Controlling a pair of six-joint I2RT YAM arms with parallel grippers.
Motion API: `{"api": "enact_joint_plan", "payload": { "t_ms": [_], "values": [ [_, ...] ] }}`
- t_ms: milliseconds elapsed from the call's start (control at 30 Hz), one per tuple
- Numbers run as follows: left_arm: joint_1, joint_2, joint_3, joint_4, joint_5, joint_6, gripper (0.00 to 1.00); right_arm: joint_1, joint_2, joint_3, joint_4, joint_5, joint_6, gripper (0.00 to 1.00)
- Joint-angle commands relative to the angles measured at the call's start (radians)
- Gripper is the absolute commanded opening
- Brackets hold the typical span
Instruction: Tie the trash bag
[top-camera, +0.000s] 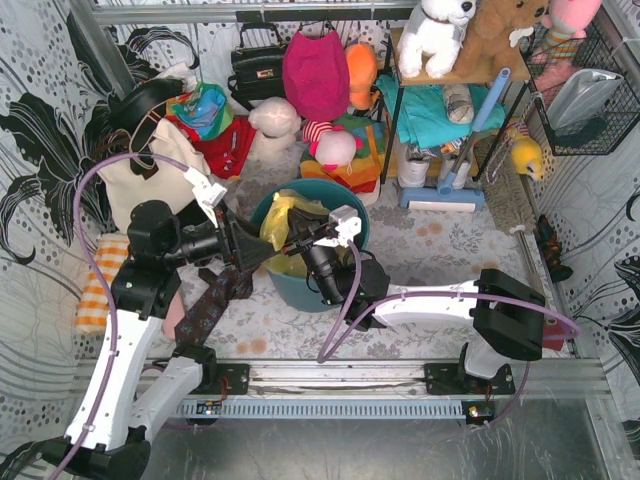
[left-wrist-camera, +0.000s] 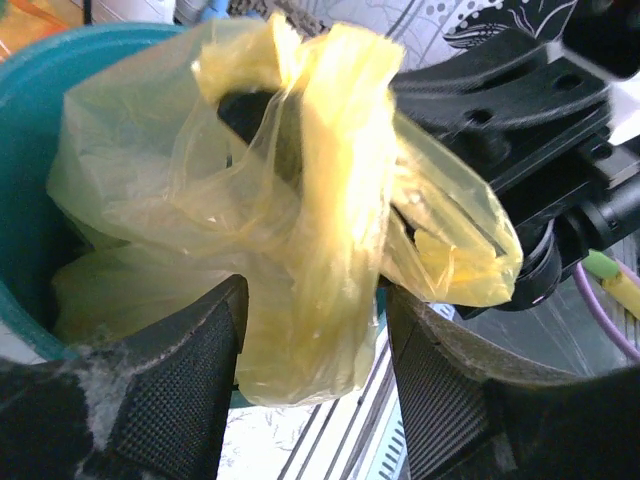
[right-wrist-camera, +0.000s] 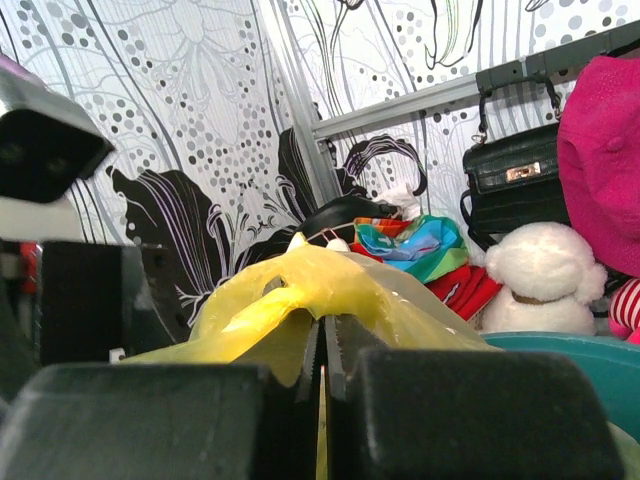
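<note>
trash bag (top-camera: 281, 216) sits in teal bin (top-camera: 298, 294) — right jaws pinch it, left jaws spread.

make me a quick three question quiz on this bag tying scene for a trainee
1. True or false: the right hand is shut on yellow plastic of the trash bag.
2. Pick one: the trash bag sits in A) a teal bin, B) a wire basket, C) a canvas tote.
3. Fill the blank: the fingers of the left hand are ____, with a twist of the bag hanging between them.

Key: 1 true; 2 A; 3 open.
</note>
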Motion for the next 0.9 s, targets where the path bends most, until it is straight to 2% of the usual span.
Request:
{"api": "enact_joint_plan", "payload": {
  "t_ms": [0, 267, 367, 400, 467, 567, 700, 867],
  "values": [
    [0.004, -0.020, 0.109, -0.081, -0.073, 0.089, 0.67, 0.005, 0.000, -0.007, 0.042, -0.022, -0.003, 0.00],
    [0.004, 0.014, 0.305, -0.218, -0.052, 0.135, 0.69, 0.005, -0.004, -0.010, 0.030, -0.018, 0.004, 0.00],
    [0.004, 0.013, 0.346, -0.200, -0.075, 0.115, 0.68, 0.005, -0.004, -0.010, 0.029, -0.018, 0.004, 0.00],
    [0.005, 0.013, 0.355, -0.183, -0.093, 0.094, 0.66, 0.004, -0.004, -0.009, 0.030, -0.019, 0.002, 0.00],
    [0.004, 0.024, 0.378, -0.142, -0.219, 0.020, 0.62, 0.005, -0.004, -0.008, 0.028, -0.018, 0.004, 0.00],
    [0.004, 0.056, 0.393, -0.078, -0.387, -0.174, 0.61, 0.005, -0.007, -0.006, 0.023, -0.013, 0.012, 0.00],
    [0.005, 0.093, 0.376, -0.041, -0.449, -0.358, 0.58, 0.005, -0.004, -0.003, 0.019, -0.010, 0.014, 0.00],
    [0.004, 0.131, 0.382, -0.070, -0.437, -0.392, 0.54, 0.005, -0.005, 0.008, -0.008, -0.012, 0.024, 0.00]
  ]
}}
